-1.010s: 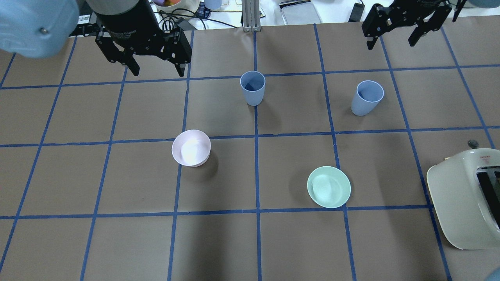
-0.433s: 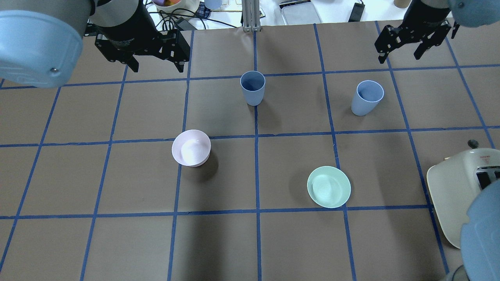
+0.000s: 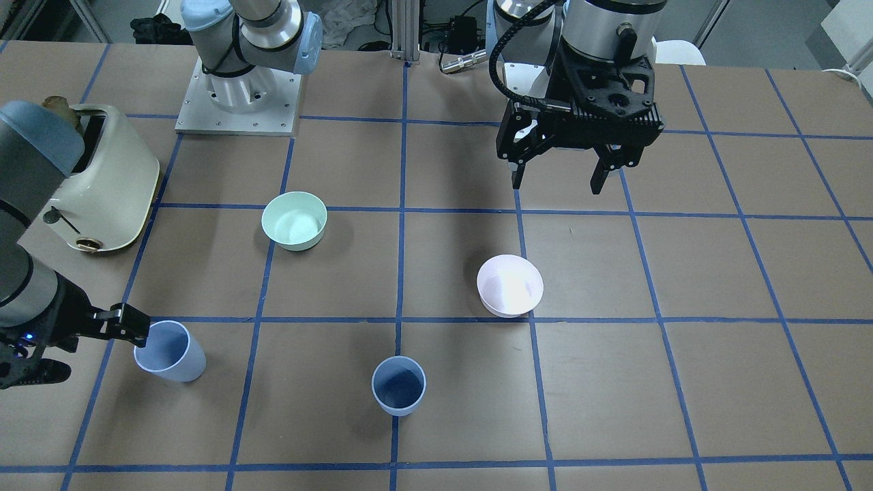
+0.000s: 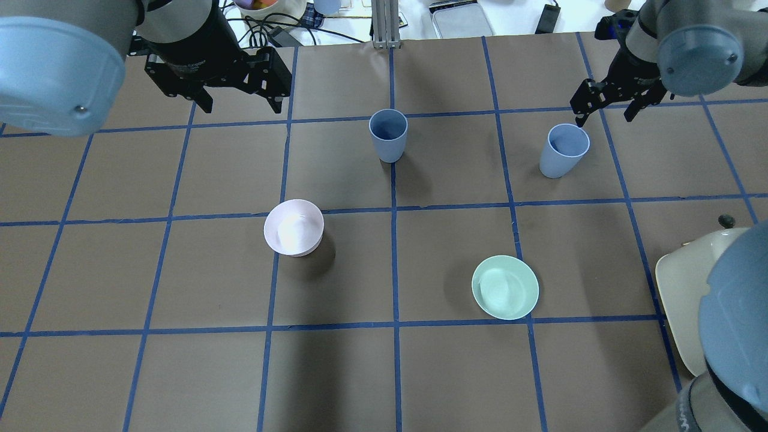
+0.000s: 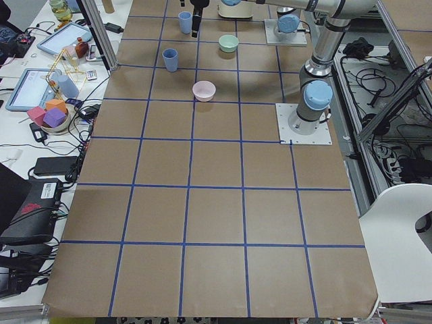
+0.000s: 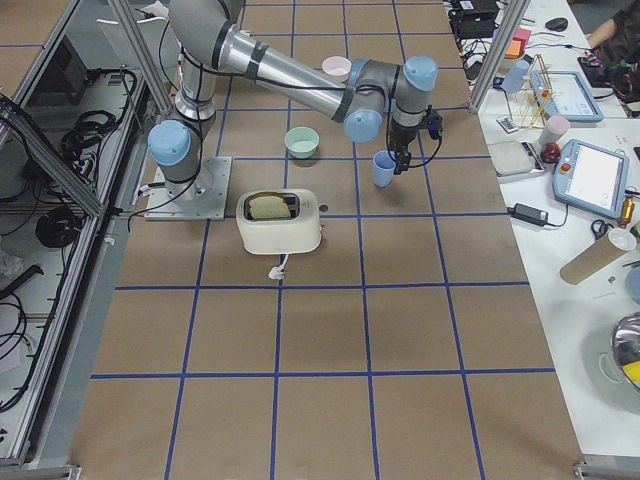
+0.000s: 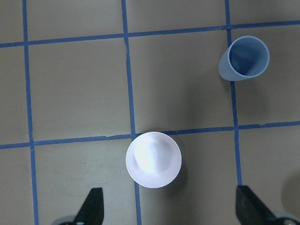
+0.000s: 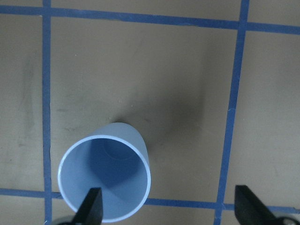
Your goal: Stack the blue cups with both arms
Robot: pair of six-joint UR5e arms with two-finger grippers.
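Two blue cups stand upright on the brown table. One is at the centre (image 4: 388,135) (image 3: 399,385) and shows at the upper right of the left wrist view (image 7: 243,58). The other is at the right (image 4: 563,150) (image 3: 170,351) (image 8: 104,178). My right gripper (image 4: 603,117) (image 3: 85,348) is open and empty, just beyond this cup on its far side. One finger (image 8: 90,208) is still above the cup's rim. My left gripper (image 4: 242,108) (image 3: 558,185) is open and empty, high over the table, left of the centre cup.
A pale pink bowl (image 4: 294,227) (image 7: 153,159) sits left of centre, below my left gripper's camera. A mint-green bowl (image 4: 505,287) sits nearer, right of centre. A cream toaster (image 3: 102,184) stands at the table's right edge. My right arm's elbow (image 4: 738,324) hangs over it.
My right gripper has come in from the far right edge toward the right cup and is still coming down above its rim. My left gripper shifted slightly back. The cups have not moved.
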